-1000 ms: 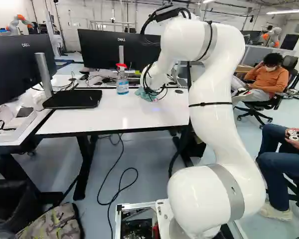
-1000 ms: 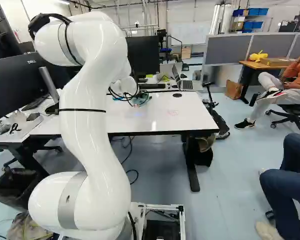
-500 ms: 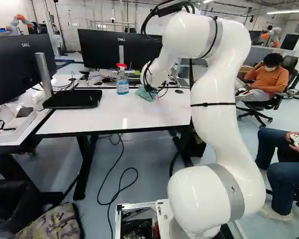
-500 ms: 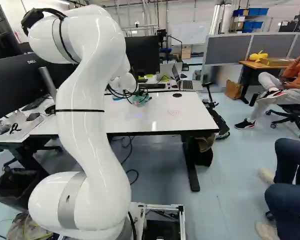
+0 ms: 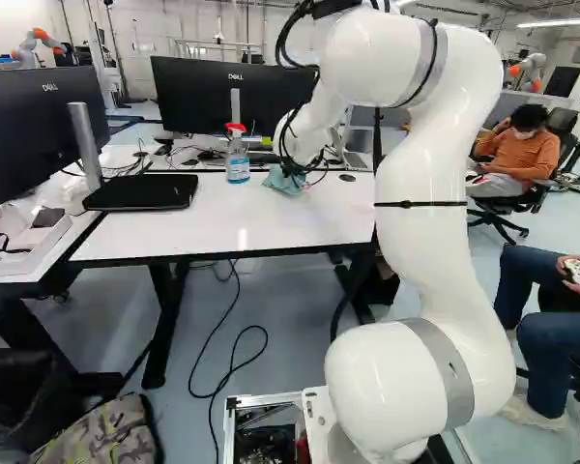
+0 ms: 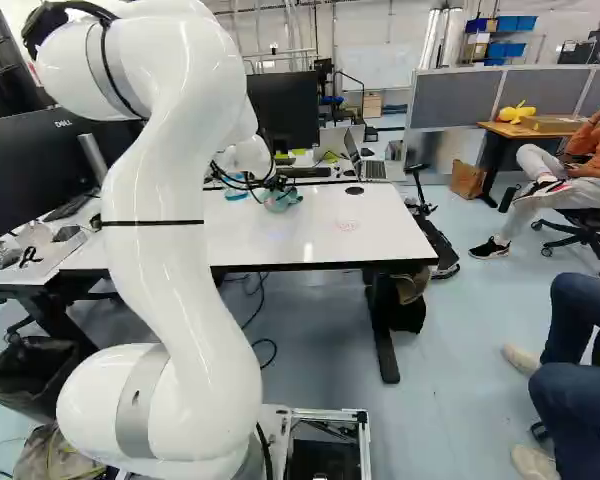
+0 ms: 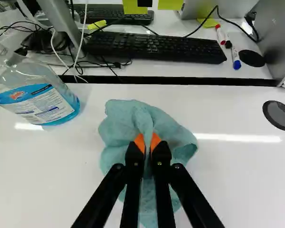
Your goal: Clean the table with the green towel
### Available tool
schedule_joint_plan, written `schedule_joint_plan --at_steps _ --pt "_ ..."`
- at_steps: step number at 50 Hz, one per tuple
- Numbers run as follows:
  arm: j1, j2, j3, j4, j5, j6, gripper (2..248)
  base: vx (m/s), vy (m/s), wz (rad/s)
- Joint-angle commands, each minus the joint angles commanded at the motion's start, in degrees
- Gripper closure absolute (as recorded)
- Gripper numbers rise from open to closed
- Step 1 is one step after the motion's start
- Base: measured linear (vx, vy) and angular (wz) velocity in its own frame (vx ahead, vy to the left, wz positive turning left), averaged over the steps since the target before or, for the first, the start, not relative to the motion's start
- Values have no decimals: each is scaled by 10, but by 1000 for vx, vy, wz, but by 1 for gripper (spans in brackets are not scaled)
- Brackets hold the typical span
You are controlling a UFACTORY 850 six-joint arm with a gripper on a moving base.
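At the back of the white table (image 6: 315, 245), my gripper (image 6: 274, 186) is low over the tabletop, partly hidden by cables. In the wrist view the gripper (image 7: 147, 142) is shut on the towel (image 7: 126, 121), a pinched fold rising between its orange pads. The rest of the blue-green cloth spreads crumpled around and under the fingers on the white surface. In the left base view, the towel (image 5: 283, 181) lies right of the spray bottle (image 5: 237, 159). A faint pink mark (image 6: 347, 225) shows on the tabletop in the right base view.
Behind the towel are a keyboard (image 7: 154, 46), cables and markers (image 7: 235, 58) across a dark gap. A black disc (image 7: 279, 115) is set in the tabletop. Monitors (image 5: 217, 97) and a black stand base (image 5: 141, 191) stand left and behind. A laptop (image 6: 370, 168) is at the back.
The arm's upper part has drawn back toward the base cameras, swinging right in the left base view and left in the right one. The towel has shifted slightly with the gripper. The base has stayed put.
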Motion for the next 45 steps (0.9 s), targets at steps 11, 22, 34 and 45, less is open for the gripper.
schedule_joint_plan --at_steps 11,22,34,45 --pt "0 14 3 0 -35 0 216 0 0 0" --pt "0 29 6 0 -71 0 216 0 0 0" --pt "0 45 9 0 -109 0 216 0 0 0" --pt "1 64 16 0 -149 0 216 0 0 0"
